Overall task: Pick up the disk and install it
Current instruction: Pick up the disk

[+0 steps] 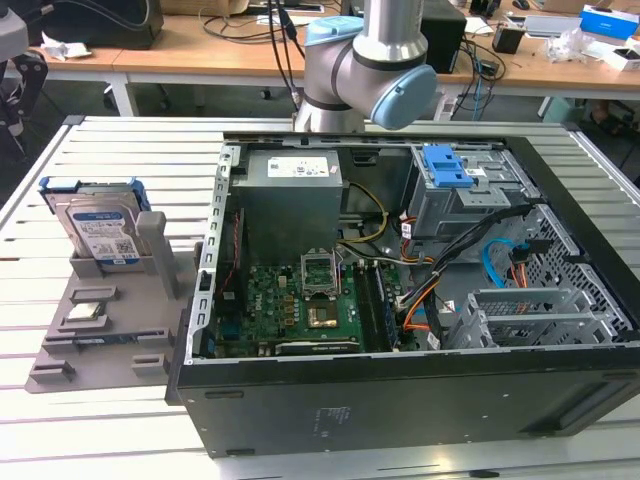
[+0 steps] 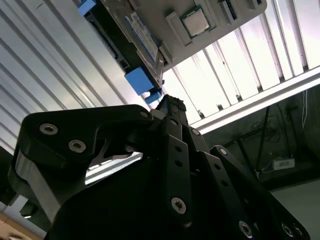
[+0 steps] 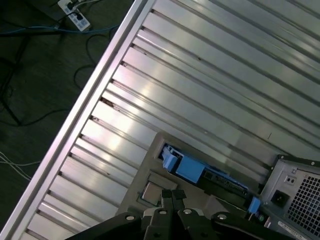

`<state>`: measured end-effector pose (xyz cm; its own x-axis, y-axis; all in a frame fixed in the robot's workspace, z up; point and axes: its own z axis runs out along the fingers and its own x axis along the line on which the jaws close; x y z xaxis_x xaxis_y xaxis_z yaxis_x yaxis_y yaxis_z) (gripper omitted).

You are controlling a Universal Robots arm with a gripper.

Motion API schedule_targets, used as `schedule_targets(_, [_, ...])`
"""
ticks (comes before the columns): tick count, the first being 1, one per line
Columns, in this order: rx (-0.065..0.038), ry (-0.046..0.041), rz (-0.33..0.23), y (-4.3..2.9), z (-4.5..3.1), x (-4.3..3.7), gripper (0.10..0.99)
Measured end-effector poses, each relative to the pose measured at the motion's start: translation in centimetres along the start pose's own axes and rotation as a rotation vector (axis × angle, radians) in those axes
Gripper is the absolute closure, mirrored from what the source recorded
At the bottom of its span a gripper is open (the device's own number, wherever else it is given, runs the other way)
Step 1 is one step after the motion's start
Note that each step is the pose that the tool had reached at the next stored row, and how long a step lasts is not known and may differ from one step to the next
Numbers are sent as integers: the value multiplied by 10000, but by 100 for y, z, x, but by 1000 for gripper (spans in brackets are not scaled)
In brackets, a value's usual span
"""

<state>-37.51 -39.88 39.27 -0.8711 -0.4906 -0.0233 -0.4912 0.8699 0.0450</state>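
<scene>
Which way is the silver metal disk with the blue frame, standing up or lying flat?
Standing up: the silver disk rests on its edge in the grey plastic stand.

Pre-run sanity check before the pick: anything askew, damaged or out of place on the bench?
Nothing stands out. The disk stands upright in its grey holder, the processor chip lies flat on the grey tray, and the open computer case rests flat on the slatted table. No visible damage or spills.
</scene>
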Motion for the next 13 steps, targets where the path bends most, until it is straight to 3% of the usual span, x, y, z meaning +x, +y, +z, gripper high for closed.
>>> schedule_targets(13, [-26,50,-1100,0,0,0,980])
